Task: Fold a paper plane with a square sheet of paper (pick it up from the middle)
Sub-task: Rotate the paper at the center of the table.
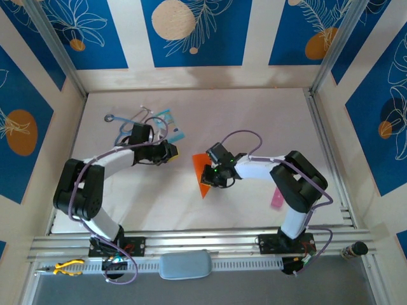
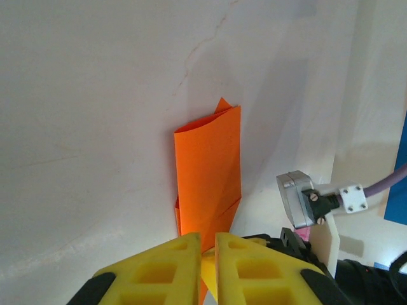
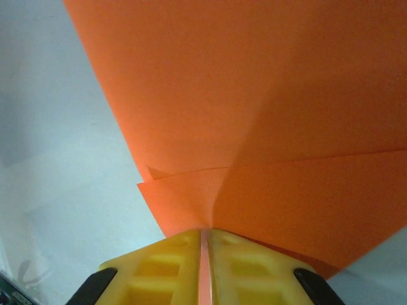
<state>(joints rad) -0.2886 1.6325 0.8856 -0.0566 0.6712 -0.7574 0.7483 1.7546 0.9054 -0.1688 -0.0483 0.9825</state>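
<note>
The square sheet of paper (image 1: 200, 175) is bright orange and folded into a long narrow shape with a pointed end, and it sits mid-table. My right gripper (image 1: 213, 176) is shut on it from the right. In the right wrist view the yellow fingertips (image 3: 205, 232) pinch its folded edge and the orange paper (image 3: 254, 95) spreads out ahead. My left gripper (image 1: 173, 151) hovers a little to the paper's left, apart from it. Its yellow fingers (image 2: 208, 236) are shut to a thin slit with nothing between them, and the paper (image 2: 210, 165) stands just beyond the tips.
A light-blue packet (image 1: 166, 117) and a blue stethoscope lie behind the left gripper. A small pink strip (image 1: 276, 199) lies by the right arm. The right arm's wrist camera (image 2: 296, 197) is close on the left gripper's right. Yellow pliers (image 1: 67, 267) rest on the front rail.
</note>
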